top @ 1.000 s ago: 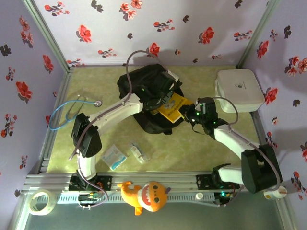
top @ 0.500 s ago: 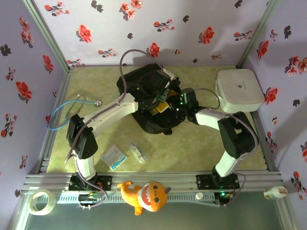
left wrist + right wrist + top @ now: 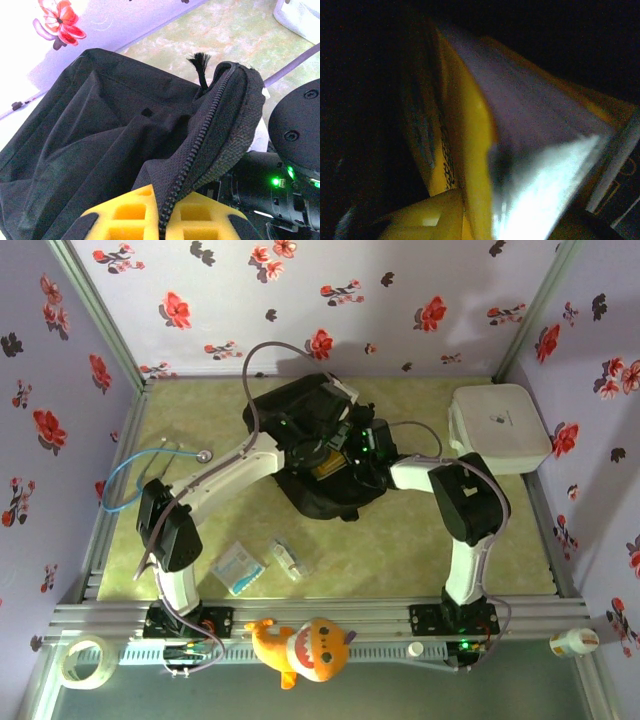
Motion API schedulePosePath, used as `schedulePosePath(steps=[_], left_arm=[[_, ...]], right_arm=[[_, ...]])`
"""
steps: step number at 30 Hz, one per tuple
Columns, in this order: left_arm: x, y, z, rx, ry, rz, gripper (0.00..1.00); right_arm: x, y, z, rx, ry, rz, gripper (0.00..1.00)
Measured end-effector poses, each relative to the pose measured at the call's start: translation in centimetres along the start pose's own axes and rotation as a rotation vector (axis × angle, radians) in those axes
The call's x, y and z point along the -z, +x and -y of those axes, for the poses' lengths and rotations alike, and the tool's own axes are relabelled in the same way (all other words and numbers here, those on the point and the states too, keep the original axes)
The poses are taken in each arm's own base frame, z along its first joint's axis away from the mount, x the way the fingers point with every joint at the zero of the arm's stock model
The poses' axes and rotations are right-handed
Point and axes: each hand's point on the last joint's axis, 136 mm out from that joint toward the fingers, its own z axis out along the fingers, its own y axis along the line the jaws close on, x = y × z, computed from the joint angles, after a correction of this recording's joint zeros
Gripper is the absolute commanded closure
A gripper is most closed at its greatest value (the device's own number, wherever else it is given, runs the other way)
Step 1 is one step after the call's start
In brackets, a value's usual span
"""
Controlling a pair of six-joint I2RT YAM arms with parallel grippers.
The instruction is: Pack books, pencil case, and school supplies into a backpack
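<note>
The black backpack [image 3: 318,496] lies at the table's middle back. My left gripper [image 3: 322,443] is shut on its zipper edge [image 3: 200,145], the yellow fingertips [image 3: 135,210] pinching the fabric and holding the mouth up. My right gripper [image 3: 352,452] reaches into that mouth from the right. A yellow book [image 3: 470,150] stands between its fingers in the dark and rests against the left finger [image 3: 427,217]; the grip itself is unclear. A sliver of the book [image 3: 328,469] shows in the opening. The clear pencil case [image 3: 289,558] lies on the table near the front.
A white rounded box [image 3: 498,427] sits at the back right. A stethoscope [image 3: 148,475] lies at the left, a pale blue-white packet [image 3: 238,567] beside the pencil case. A plush toy [image 3: 300,645], tape roll [image 3: 82,660] and small bottle [image 3: 572,643] rest on the front rail.
My right arm swung left and pushed the yellow book from outside the backpack into its mouth. The left gripper kept hold of the zipper edge.
</note>
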Motion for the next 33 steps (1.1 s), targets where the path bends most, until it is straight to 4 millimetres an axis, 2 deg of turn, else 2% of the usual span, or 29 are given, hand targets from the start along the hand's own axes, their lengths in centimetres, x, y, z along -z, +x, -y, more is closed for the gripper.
schedulePosePath(steps=[4,8,13,16,19,21,26,28,31,33], left_arm=[[-0.1,0.2,-0.3,0.012,-0.005,-0.004,1.0],[0.1,0.1,-0.7,0.032,-0.002,-0.001,1.0],[0.1,0.3,-1.3,0.061,0.006,-0.004,1.0],[-0.1,0.9,-1.1,0.081,0.058,-0.019,0.94],[-0.4,1.6,-1.1,0.123,0.124,-0.037,0.89],[-0.8,2.1,-1.1,0.161,0.169,-0.054,0.78],[-0.9,2.8,-0.6,0.241,0.307,-0.089,0.28],[-0.8,3.3,-0.5,0.271,0.343,-0.1,0.15],[-0.4,4.6,-0.7,0.325,0.373,-0.118,0.06],[0.1,5.7,-1.4,0.376,0.377,-0.125,0.03]], right_arm=[[0.3,0.1,-0.2,-0.001,-0.003,0.0,0.53],[2.1,0.3,-0.2,0.005,0.008,0.003,0.44],[6.4,0.2,-1.2,0.043,-0.001,0.049,0.39],[9.5,-0.4,-2.1,0.077,-0.004,0.11,0.37],[12.3,-1.1,-1.8,0.101,0.023,0.188,0.33],[14.1,-1.7,-1.1,0.11,0.059,0.245,0.31],[18.2,-3.5,-0.5,0.154,0.128,0.387,0.25],[19.5,-4.1,-0.6,0.177,0.142,0.43,0.23],[20.8,-4.7,-0.4,0.211,0.173,0.466,0.21],[21.1,-5.0,-0.3,0.232,0.197,0.477,0.19]])
